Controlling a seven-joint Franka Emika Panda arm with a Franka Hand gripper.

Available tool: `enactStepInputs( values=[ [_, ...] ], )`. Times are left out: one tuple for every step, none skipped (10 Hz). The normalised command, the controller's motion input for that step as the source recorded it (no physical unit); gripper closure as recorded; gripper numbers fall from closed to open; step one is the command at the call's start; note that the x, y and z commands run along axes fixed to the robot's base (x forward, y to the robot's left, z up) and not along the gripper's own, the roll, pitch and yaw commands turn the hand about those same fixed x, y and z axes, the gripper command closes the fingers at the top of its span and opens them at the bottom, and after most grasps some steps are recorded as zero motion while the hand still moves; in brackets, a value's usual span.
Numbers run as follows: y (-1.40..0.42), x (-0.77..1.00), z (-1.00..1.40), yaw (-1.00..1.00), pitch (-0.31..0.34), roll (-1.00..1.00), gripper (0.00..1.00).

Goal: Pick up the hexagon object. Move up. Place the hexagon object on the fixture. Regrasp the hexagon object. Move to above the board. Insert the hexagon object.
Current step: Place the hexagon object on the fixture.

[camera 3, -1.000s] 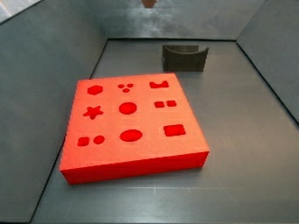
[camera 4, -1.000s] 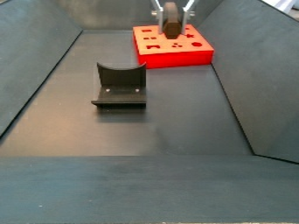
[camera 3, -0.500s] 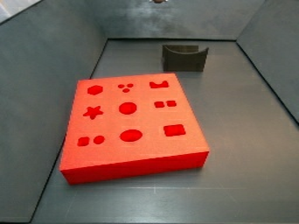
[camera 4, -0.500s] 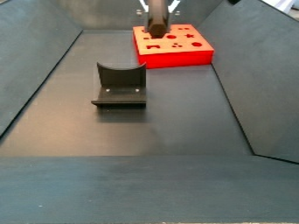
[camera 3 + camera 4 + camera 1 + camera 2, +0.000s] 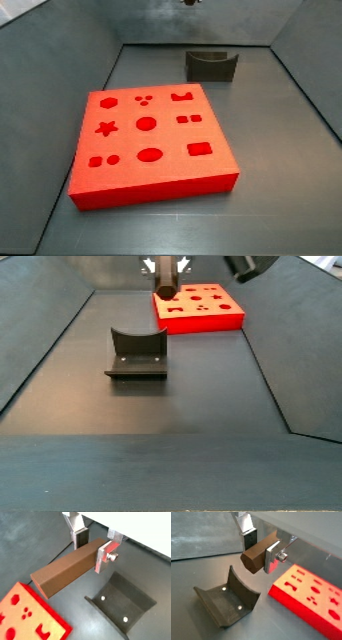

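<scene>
Gripper (image 5: 91, 545) raised high, jaws clamped on the hexagon object (image 5: 65, 570)

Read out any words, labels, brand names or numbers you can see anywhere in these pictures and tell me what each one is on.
None: no readable text shows in any view.
The bright red-orange rectangular board carries only shaped cut-outs, no writing.
The small brown elongated hexagon peg, held in the silver two-finger gripper high above the floor, is plain.
The dark grey notched fixture shows screw heads in both wrist views, but no label.

Robot test cell: grey walled bin (image 5: 160, 230), fixture (image 5: 136, 354), gripper (image 5: 91, 546) overhead.
</scene>
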Motion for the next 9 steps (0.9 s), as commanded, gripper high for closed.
enactStepInputs(
  values=[
    [0.06, 0.86, -0.02, -0.09, 0.091, -0.29, 1.0],
    [0.04, 0.75, -0.01, -0.09, 0.078, -0.2, 1.0],
    [0.04, 0.67, -0.01, -0.08, 0.065, -0.18, 1.0],
    [0.04, 0.59, -0.02, -0.07, 0.061, -0.18, 1.0],
    [0.04, 0.51, -0.01, -0.06, 0.059, -0.17, 1.0],
    [0.04, 0.44, -0.01, -0.06, 0.066, -0.17, 1.0],
    [0.04, 0.35, -0.01, -0.05, 0.082, -0.16, 1.0],
    [0.04, 0.29, -0.01, -0.05, 0.094, -0.16, 1.0],
    [0.04, 0.21, 0.0, -0.05, 0.108, -0.16, 1.0]
  ],
)
